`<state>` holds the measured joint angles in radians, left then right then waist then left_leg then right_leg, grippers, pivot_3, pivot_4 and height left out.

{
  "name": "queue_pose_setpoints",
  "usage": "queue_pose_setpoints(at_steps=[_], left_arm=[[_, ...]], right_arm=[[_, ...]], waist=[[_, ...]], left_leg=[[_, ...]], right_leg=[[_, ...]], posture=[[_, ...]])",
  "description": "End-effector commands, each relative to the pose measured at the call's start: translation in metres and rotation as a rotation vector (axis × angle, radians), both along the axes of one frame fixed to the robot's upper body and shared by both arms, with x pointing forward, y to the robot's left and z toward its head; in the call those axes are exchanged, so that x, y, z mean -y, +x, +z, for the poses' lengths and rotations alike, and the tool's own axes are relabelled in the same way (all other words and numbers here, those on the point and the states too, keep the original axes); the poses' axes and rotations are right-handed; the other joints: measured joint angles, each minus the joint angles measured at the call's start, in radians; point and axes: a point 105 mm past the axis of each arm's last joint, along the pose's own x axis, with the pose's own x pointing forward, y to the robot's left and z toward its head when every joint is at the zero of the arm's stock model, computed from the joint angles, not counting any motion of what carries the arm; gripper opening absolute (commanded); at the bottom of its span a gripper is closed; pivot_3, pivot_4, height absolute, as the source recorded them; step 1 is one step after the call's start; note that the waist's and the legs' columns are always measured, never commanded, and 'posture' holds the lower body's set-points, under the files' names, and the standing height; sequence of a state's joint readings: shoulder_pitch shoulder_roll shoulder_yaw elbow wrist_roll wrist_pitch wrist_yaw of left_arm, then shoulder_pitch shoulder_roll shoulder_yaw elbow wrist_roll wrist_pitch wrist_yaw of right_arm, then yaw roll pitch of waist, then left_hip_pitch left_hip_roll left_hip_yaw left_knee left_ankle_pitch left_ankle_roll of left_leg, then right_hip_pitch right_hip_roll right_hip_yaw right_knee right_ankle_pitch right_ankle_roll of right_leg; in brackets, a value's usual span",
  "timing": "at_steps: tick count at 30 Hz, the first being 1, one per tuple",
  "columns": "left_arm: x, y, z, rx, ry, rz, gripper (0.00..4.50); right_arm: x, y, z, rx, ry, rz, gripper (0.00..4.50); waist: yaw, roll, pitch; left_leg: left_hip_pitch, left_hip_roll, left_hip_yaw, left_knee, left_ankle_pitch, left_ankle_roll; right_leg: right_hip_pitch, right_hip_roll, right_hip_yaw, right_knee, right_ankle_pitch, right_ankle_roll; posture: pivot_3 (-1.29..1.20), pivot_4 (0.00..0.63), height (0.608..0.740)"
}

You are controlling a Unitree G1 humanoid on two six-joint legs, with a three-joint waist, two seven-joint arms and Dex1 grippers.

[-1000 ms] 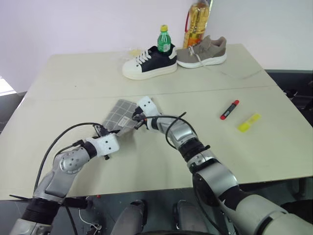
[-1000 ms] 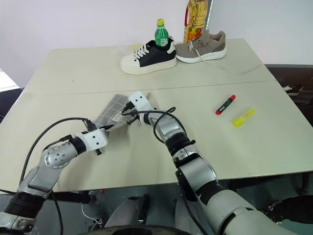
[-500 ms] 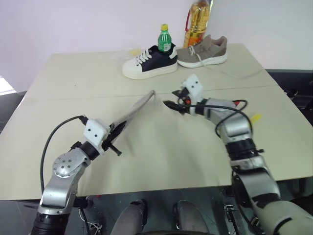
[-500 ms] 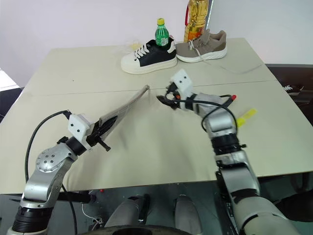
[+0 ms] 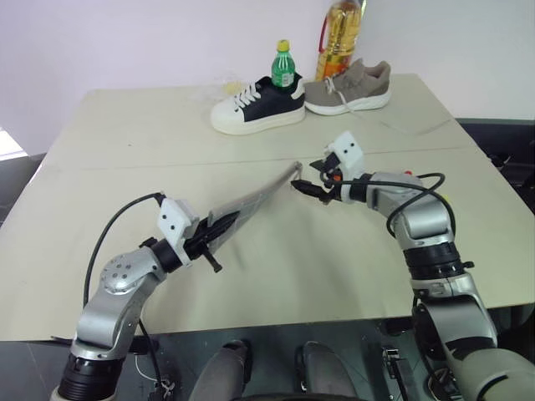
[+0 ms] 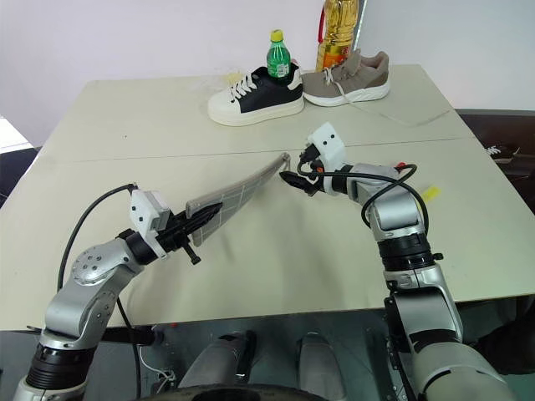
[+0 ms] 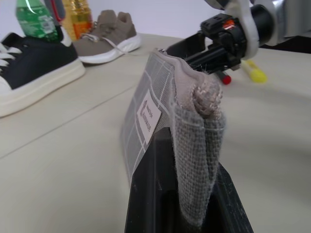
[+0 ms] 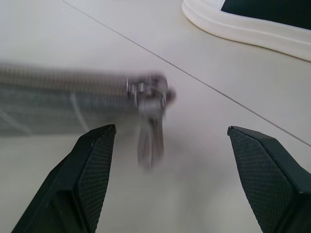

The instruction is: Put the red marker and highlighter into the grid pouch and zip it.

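My left gripper (image 5: 211, 236) is shut on one end of the grid pouch (image 5: 259, 196) and holds it edge-up above the table, with the white label (image 7: 148, 116) facing sideways. The pouch's far end, with its zipper pull (image 8: 148, 94), points at my right gripper (image 5: 305, 185). That gripper is open a short way from the pull, which shows between its fingers (image 8: 82, 179) in the right wrist view. The red marker (image 7: 224, 77) and the yellow highlighter (image 6: 430, 193) lie on the table behind my right forearm, partly hidden by it.
At the table's far edge stand a black-and-white sneaker (image 5: 255, 107), a grey sneaker (image 5: 349, 86), a green bottle (image 5: 282, 65) and an oil bottle (image 5: 338, 38). A seam crosses the tabletop (image 5: 125, 134) from side to side.
The left gripper has lifted the pouch off the table and turned it edge-up. The right gripper let go of the pouch, opened and swung right; the pouch end then drifted toward it.
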<state>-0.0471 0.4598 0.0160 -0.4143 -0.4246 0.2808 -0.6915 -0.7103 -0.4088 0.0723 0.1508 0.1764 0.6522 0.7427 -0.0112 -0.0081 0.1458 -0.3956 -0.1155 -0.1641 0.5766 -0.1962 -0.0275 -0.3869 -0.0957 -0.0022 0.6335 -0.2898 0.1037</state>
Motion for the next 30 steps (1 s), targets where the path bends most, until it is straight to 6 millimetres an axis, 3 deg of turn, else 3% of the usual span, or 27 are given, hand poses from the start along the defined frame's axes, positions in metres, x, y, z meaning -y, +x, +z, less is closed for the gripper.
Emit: queue_pose_setpoints(at_steps=[1,7,12,16,21,30], left_arm=[[0.004,-0.003,0.013,0.048,-0.009,-0.03,0.0],[0.003,0.004,0.007,0.059,0.011,0.004,0.0],[0.004,0.02,0.001,0.1,0.057,0.097,0.0],[0.015,0.03,0.001,0.127,0.048,0.131,0.0],[0.058,0.044,0.001,0.165,0.01,0.111,0.0],[0.088,0.077,-0.007,0.208,0.023,0.158,0.0]], right_arm=[[-0.012,-0.006,0.02,0.059,0.027,0.047,2.95],[-0.016,-0.015,0.021,0.059,0.003,0.063,0.03],[-0.02,-0.022,0.021,0.088,-0.073,0.086,0.03],[-0.023,-0.029,0.021,0.104,-0.125,0.121,0.03],[-0.038,-0.053,0.024,0.151,-0.197,0.243,0.03],[-0.057,-0.097,0.031,0.176,-0.212,0.437,0.03]], waist=[[0.0,0.0,0.0],[0.0,0.0,0.0],[0.002,0.0,0.0],[0.003,-0.001,0.0],[0.009,-0.001,0.0],[0.024,-0.002,-0.001]], left_leg=[[0.0,0.0,0.0,0.0,0.0,0.0],[-0.001,0.0,0.0,0.0,0.0,0.0],[-0.001,0.0,0.0,0.0,0.0,0.0],[-0.001,0.0,0.0,0.001,0.0,0.0],[-0.003,0.0,0.0,0.002,0.0,0.0],[-0.005,0.0,0.0,0.004,0.0,0.0]], right_leg=[[0.0,0.0,0.0,0.0,0.0,0.0],[0.0,0.0,0.0,0.0,0.0,0.0],[0.0,0.0,0.0,0.0,0.0,0.0],[0.0,0.0,0.0,-0.001,0.0,0.0],[0.0,0.0,-0.001,-0.001,0.002,0.002],[-0.001,0.001,-0.002,-0.001,0.003,0.004]], posture=[[0.0,0.15,0.74],[0.0,0.15,0.74],[0.0,0.15,0.74],[0.0,0.15,0.74],[0.0,0.15,0.74],[0.0,0.15,0.74]])
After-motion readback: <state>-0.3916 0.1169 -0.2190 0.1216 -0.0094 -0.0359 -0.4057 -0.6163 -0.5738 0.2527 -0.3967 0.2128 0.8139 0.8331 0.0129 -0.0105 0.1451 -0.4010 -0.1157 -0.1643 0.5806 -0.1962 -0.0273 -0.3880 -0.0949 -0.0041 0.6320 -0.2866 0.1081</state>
